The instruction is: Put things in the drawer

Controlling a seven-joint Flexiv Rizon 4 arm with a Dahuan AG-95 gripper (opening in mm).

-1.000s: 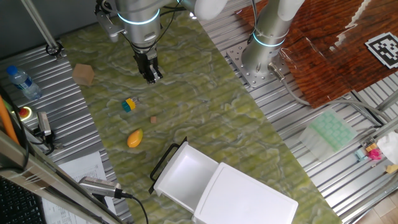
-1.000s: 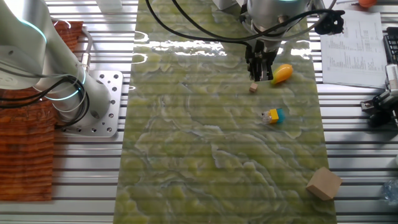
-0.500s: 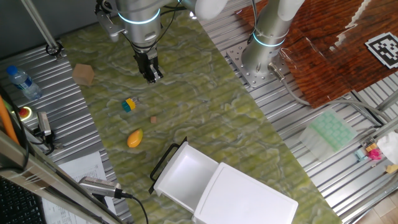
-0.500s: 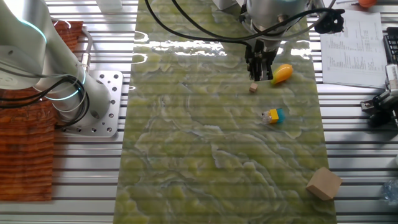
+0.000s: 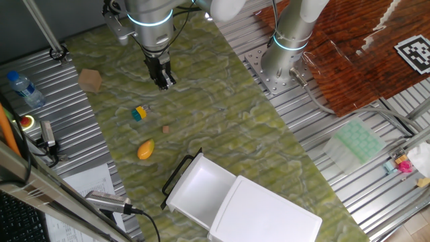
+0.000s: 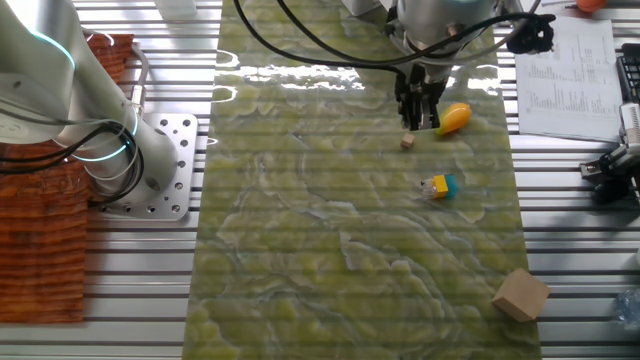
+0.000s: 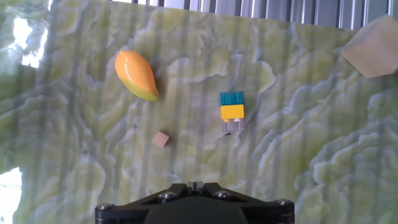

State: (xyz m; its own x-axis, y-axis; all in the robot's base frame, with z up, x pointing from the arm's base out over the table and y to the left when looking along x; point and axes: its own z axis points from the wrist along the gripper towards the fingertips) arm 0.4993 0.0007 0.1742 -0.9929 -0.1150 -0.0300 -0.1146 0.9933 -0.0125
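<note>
- We see the toy fruit lying on its side on the green marbled mat; in the hand view its long axis runs diagonally, the narrow tip toward the lower right and the rounded end toward the upper left.
- In one fixed view the toy fruit lies between the gripper and the drawer, nearer the drawer, with its long axis tilted up to the right.
- The mat covers the middle of a ribbed metal bench; a second robot arm's base is bolted beside the mat, and a pale green gridded tray lies further along the bench.
- The drawer stands pulled out of its white cabinet, black wire handle facing the mat.
- The gripper hangs above the mat, holding nothing; its dark fingers appear close together, with little gap showing.
- From the gripper's own camera, the fruit sits ahead and to the left, well apart from it.
- A small tan cube lies nearer the gripper than the fruit, a blue-and-yellow block ahead to the right, and a larger wooden block at the far right corner.
- A clear water bottle rests on the bench off the mat's edge.
</note>
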